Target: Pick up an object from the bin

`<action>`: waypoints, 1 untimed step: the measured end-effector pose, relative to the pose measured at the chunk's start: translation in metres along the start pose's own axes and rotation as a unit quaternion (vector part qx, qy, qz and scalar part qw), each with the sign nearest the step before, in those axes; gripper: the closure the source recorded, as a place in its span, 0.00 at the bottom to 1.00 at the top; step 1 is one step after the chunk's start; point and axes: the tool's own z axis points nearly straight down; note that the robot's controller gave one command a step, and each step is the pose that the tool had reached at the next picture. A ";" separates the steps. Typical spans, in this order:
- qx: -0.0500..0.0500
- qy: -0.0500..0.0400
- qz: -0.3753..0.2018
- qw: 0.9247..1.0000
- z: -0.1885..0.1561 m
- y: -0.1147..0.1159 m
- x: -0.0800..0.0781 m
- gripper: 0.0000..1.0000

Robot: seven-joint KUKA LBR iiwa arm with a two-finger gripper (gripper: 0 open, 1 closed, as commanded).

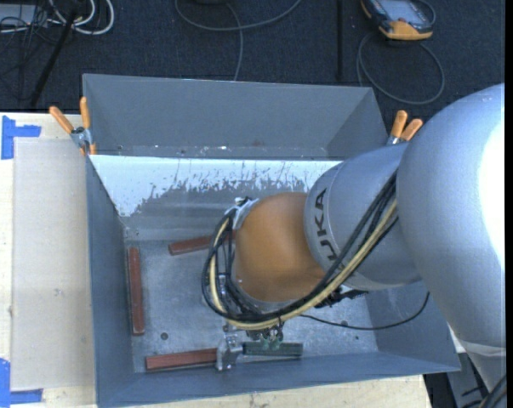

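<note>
My gripper (229, 353) is low in the bin near the front wall, under the arm's orange cover. It stands at the right end of a long brown stick (179, 361) that lies flat along the front wall. Whether it touches the stick I cannot tell. A flat greenish-grey piece (275, 348) lies just right of the gripper. A second brown stick (135, 289) lies lengthwise along the left wall. A third brown stick (190, 246) lies further back, its right end hidden behind the cables.
The arm and its cover hide the middle and right of the bin floor. Bare floor shows between the three sticks at the left. The sloping bin walls stand close to the front stick and the left stick.
</note>
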 end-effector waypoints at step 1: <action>-0.003 -0.006 0.062 0.998 0.009 -0.045 -0.010 1.00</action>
